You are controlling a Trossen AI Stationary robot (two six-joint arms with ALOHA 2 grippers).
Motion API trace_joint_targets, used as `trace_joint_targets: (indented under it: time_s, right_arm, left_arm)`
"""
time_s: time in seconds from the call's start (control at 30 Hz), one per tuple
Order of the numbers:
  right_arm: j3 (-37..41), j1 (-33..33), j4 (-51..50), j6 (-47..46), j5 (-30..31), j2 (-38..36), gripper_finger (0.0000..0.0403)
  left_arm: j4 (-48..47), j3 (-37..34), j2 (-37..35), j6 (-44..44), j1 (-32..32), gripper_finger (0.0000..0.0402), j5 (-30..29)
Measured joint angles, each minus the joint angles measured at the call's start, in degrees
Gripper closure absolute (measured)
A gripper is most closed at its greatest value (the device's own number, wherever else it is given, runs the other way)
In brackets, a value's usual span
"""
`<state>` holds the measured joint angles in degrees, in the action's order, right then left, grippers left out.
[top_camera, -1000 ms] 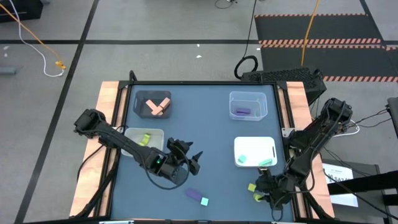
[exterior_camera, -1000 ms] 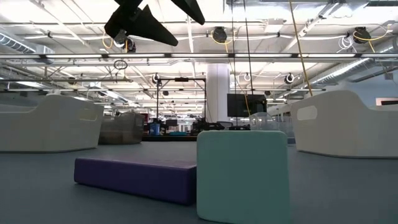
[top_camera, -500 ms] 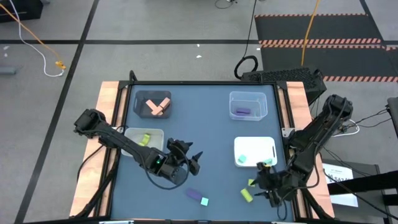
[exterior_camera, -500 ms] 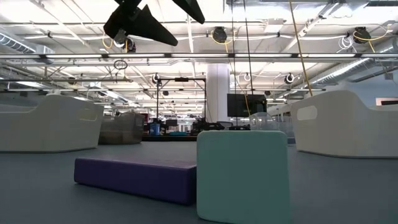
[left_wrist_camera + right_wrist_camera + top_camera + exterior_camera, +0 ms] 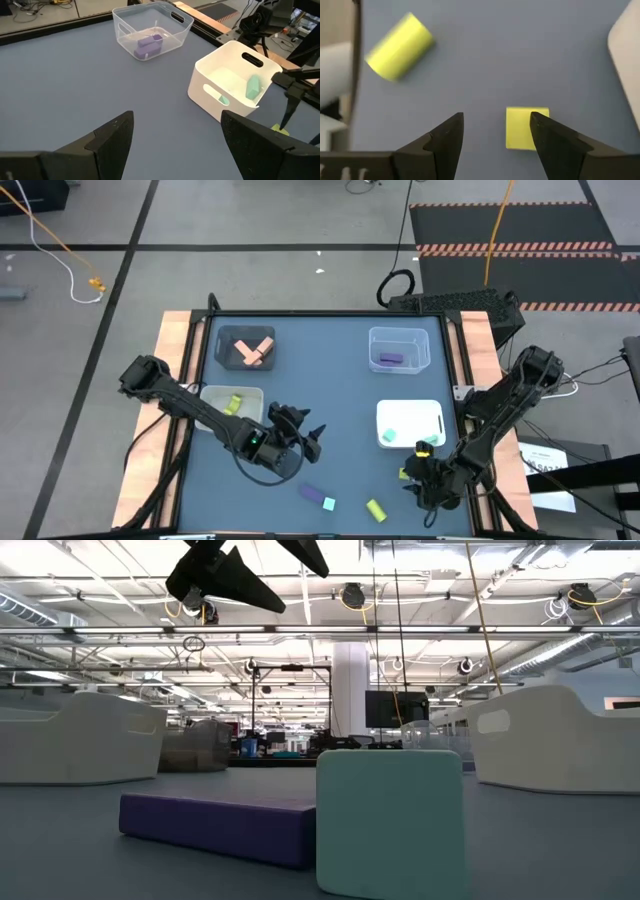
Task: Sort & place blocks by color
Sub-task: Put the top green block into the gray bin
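We are looking down on a bench (image 5: 340, 370) with a smooth dark blue-grey mat framed by pale wood, carrying four rectangular bins: a dark grey bin (image 5: 222, 337) holding salmon-orange bars (image 5: 254, 351) crossed over each other, a clear plastic bin (image 5: 428, 346) holding two purple blocks (image 5: 389, 359), a white bin (image 5: 410, 412) holding light teal blocks (image 5: 389, 436), and a second pale bin (image 5: 250, 394) with a yellow-green block (image 5: 233, 404). Loose on the mat we are counting four pieces: a flat purple bar (image 5: 310, 492) touching a teal cube (image 5: 329, 503), a rounded yellow-green piece (image 5: 376, 509) lying apart on its side, and a square yellow-green cube (image 5: 404, 474). The right gripper (image 5: 495, 131) is hanging low over the near right corner of the bench, its dark fingers spread apart and gripping nothing, with the yellow cube just beside one fingertip. The left gripper (image 5: 296, 432) is hovering mid-bench, arm bent at the elbow, its fingers also spread wide and empty.
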<state>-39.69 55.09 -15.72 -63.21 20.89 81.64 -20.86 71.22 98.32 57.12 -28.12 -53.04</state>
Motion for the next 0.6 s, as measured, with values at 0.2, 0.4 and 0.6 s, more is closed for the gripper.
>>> trace_joint_targets:
  time_s: [0.2,0.4,0.6]
  right_arm:
    - [-0.28,0.02,0.12,7.34,1.60,4.16,0.0181]
    - [-0.20,0.04,0.07,10.37,2.46,4.15,0.0181]
    - [0.13,-0.02,0.39,10.53,4.51,-0.27,0.0181]
  left_arm:
    - [-0.07,0.00,0.00,-0.02,-0.26,0.0101,0.02]
    - [-0.11,0.00,0.00,-0.04,-0.26,0.0101,0.02]
    - [-0.11,0.00,0.00,-0.03,-0.26,0.0101,0.02]
